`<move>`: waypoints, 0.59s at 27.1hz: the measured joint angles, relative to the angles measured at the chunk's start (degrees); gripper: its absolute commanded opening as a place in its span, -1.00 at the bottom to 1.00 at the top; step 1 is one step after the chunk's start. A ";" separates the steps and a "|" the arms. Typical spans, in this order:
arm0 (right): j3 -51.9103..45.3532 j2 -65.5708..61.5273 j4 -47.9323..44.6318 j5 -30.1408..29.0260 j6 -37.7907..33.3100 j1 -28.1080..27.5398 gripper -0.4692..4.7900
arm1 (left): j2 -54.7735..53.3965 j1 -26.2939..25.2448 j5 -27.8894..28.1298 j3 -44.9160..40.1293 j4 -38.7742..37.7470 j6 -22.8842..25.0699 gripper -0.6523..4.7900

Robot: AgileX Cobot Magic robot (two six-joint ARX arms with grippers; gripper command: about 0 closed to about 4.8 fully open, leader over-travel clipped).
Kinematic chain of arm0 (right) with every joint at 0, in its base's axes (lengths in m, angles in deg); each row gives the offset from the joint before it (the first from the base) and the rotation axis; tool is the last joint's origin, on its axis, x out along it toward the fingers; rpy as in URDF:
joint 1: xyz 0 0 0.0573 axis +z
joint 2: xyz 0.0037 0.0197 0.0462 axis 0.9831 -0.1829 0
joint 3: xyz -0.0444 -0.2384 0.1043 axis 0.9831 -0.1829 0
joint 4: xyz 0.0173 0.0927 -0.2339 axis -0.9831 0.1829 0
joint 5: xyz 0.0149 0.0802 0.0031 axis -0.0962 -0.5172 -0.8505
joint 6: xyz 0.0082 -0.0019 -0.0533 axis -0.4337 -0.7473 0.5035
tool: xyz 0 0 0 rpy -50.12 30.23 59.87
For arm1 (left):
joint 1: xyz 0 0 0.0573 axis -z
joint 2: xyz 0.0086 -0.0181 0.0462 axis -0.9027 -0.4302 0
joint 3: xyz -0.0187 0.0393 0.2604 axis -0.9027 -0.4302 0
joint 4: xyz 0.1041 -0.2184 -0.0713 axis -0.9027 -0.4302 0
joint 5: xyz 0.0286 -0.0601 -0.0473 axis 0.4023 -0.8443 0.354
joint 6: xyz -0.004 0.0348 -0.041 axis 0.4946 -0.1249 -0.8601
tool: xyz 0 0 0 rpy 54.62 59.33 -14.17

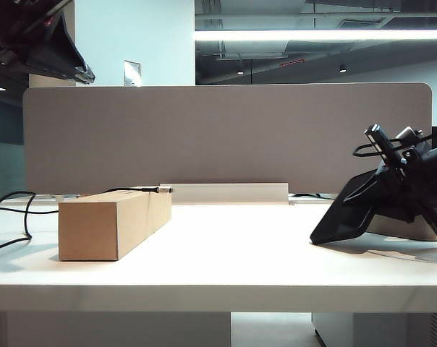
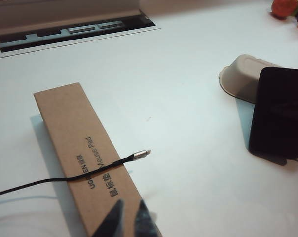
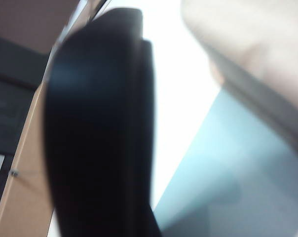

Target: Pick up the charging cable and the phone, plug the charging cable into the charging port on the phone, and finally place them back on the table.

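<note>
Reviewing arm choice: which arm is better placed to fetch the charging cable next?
Left. Its gripper hovers over the cardboard box where the charging cable lies; the right gripper is at the phone.

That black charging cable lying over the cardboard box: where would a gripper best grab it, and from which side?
Probably on the stiff plug end of the charging cable, just behind the silvery tip. It sticks out past the edge of the cardboard box, off the table, with free space around it. The left gripper, above the box, could come down from above, fingers either side.
</note>
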 measured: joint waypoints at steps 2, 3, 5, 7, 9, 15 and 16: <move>-0.31 2.08 2.36 -0.55 0.79 0.20 -0.85 | -0.92 -0.02 0.07 0.11 0.79 2.03 -0.65; -0.48 2.89 3.08 -0.61 1.07 0.20 -0.85 | -1.38 0.00 0.07 0.42 0.68 2.71 -0.65; -0.70 4.61 4.35 -1.49 1.33 0.24 -0.85 | -2.78 0.09 0.04 1.73 0.61 3.50 -0.65; -0.66 6.47 4.61 -2.03 1.84 0.24 -0.85 | -4.57 0.42 0.09 3.65 0.81 3.72 -0.65; -0.63 8.26 4.46 -3.28 2.69 0.26 -0.85 | -6.86 1.07 0.04 5.79 0.87 4.70 -0.65; -0.66 13.60 4.63 -7.67 3.04 0.28 -0.85 | -15.10 4.11 0.50 14.80 -2.58 9.18 -0.65; -0.66 14.49 4.94 -8.22 3.04 0.28 -0.85 | -16.61 4.79 0.70 16.50 -3.43 10.69 -0.65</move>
